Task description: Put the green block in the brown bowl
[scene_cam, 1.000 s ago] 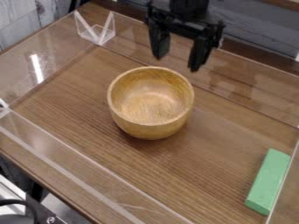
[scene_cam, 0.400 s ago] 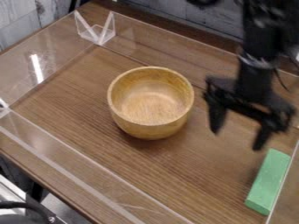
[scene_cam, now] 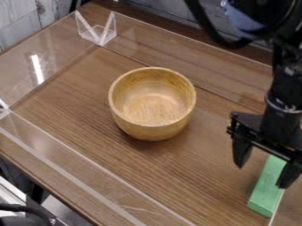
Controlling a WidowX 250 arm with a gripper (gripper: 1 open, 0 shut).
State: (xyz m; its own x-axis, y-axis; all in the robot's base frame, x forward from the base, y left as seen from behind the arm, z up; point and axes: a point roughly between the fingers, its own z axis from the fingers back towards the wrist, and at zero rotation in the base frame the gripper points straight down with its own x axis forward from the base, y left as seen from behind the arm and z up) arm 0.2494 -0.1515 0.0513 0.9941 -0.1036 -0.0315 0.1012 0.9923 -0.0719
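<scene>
The green block lies flat on the wooden table at the lower right, its upper end hidden behind my gripper. My gripper points straight down just above that end, open, with one finger left of the block and the other right of it; nothing is held. The brown bowl stands empty in the middle of the table, well to the left of the gripper.
Clear plastic walls ring the wooden table. A small clear stand sits at the back left corner. The right wall runs close beside the block.
The gripper has travelled from behind the bowl to the right and down toward the near side, arriving over the green block's upper end. It stayed open. Bowl and block have not moved.
</scene>
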